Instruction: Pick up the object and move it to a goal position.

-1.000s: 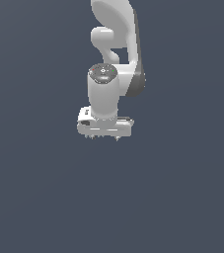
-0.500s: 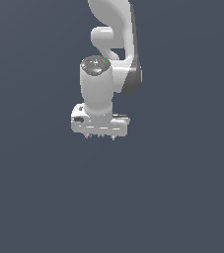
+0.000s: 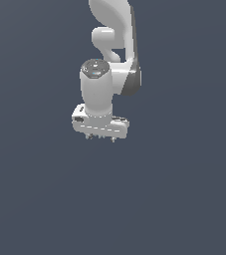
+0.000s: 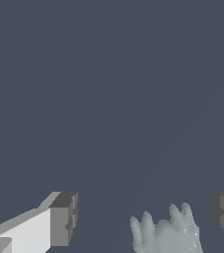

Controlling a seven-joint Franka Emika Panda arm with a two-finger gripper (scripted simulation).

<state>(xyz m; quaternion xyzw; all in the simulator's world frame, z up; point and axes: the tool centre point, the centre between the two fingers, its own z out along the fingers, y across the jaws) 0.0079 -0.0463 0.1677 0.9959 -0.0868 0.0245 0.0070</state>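
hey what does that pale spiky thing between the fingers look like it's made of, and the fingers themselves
The spiky object looks like pale, slightly translucent glass or frosted plastic: grey-white with faint speckled highlights. As a simulator render, that is only a guess. The fingers look like matte dark grey rubber or plastic pads with flat, dull faces and no shine, set on a smooth white body that could be painted metal or plastic.

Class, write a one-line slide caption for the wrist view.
Open jaws of the gripper flank a pale, spiky object above a plain grey floor.
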